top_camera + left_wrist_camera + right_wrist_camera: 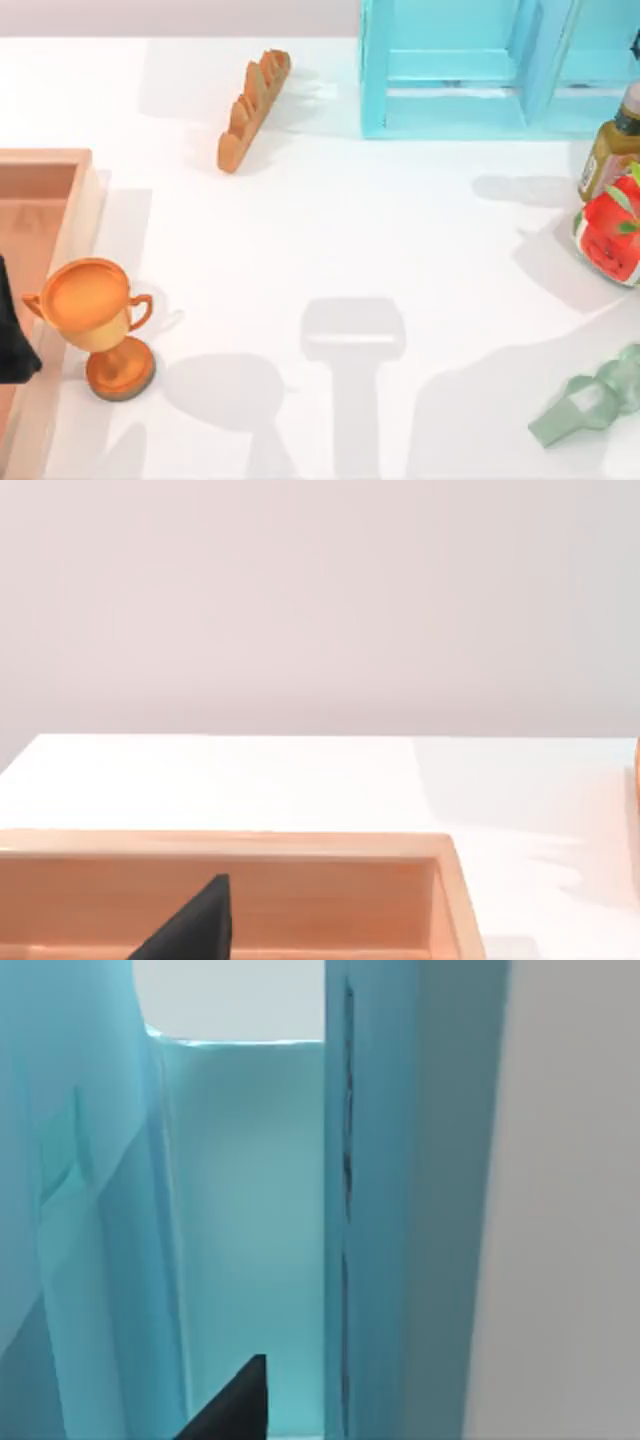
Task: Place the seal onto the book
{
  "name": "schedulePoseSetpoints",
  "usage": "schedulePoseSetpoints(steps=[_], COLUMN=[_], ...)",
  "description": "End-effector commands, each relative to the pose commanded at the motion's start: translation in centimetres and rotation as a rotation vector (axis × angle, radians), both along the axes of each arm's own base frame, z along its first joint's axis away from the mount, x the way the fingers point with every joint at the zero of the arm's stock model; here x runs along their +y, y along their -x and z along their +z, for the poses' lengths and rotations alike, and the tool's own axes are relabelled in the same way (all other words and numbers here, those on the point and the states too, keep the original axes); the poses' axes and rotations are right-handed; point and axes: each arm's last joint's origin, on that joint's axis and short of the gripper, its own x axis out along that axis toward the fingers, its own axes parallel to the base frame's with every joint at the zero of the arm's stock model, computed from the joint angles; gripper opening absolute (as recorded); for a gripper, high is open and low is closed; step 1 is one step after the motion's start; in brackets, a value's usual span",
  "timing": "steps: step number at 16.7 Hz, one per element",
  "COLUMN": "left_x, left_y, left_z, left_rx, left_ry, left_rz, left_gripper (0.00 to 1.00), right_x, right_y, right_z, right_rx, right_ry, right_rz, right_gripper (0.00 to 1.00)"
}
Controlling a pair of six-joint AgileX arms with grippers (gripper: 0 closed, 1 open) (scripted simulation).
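Where the seal and the book lie cannot be told.

The table [330,210] is plain white. On it the trophy [100,325] is glossy orange-gold, with a darker rim to its base. Left of the trophy, the wooden tray [50,200] is pale tan with a pinker floor. The bread loaf [253,108], beyond the trophy, is golden brown. The shelf frame [470,70] is light blue. The jar [610,235] is red with green leaves; the bottle [608,150] beside it is olive-brown; the glass bottle [590,400] is translucent pale green.
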Motion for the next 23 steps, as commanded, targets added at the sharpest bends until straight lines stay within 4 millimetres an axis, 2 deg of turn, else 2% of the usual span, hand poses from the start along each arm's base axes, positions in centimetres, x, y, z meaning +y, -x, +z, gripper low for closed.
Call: schedulePoseSetpoints(steps=[11,21,23], left_x=[0.0,0.0,0.0], left_y=[0.0,0.0,0.0], left_z=[0.0,0.0,0.0], left_rx=[0.0,0.0,0.0], left_ry=[0.0,0.0,0.0], left_rz=[0.0,0.0,0.0], left_gripper=[1.0,1.0,1.0], right_x=[0.0,-0.25,-0.56], right_y=[0.0,0.11,0.66], right_z=[0.0,0.1,0.73], right_rx=[0.0,0.0,0.016], right_ry=[0.0,-0.001,-0.01], right_rz=[0.0,-0.005,-0.008], right_gripper=[0.02,0.0,0.0])
